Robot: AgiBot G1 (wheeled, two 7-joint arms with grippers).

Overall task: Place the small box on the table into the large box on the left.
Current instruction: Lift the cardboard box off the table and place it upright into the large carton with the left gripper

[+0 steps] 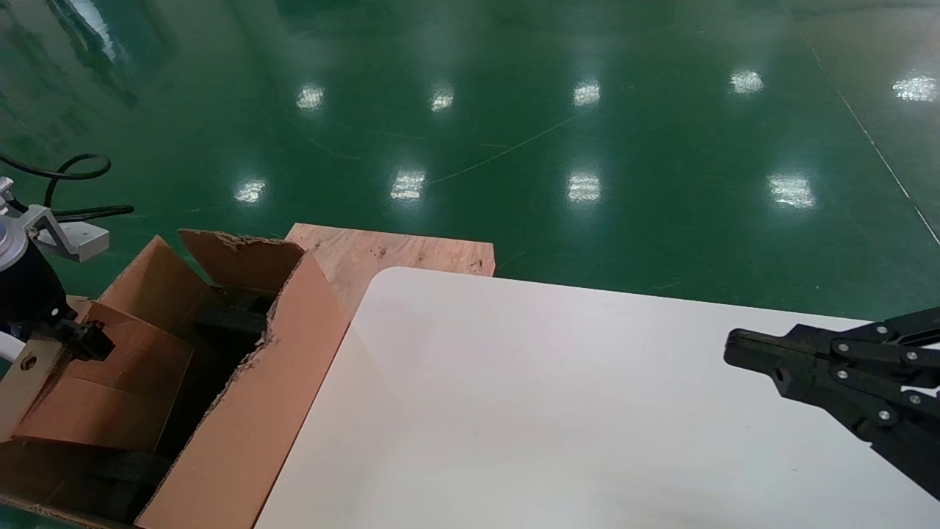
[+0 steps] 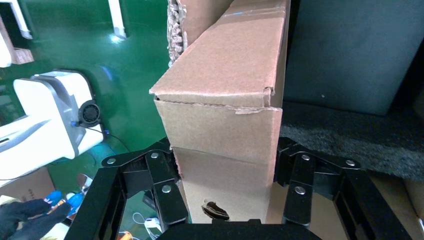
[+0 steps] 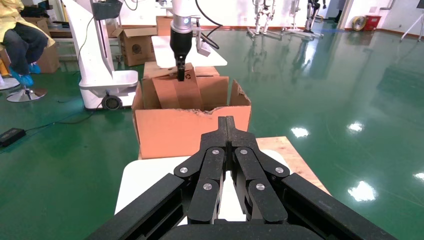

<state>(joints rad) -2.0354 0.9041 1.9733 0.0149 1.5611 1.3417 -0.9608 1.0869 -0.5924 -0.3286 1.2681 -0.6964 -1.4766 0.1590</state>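
— How far along are you?
— My left gripper (image 2: pixel 225 165) is clamped on the small box (image 2: pixel 225 100), partly down inside the large box (image 1: pixel 242 411). Only lowering it the rest of the way and letting go are left.
— And over the table (image 1: pixel 551 411)?
— My right gripper (image 3: pixel 227 125) hangs there, pinched together, empty.

The large box (image 1: pixel 242 411) stands left of the table (image 1: pixel 514 411) (touching).

**White worktop beside the carton**

The white worktop (image 1: pixel 558 411) has rounded corners and a smooth, glossy face. A bare plywood board (image 1: pixel 396 257) shows just past its far-left corner, and shiny green floor (image 1: pixel 587 132) stretches beyond both.
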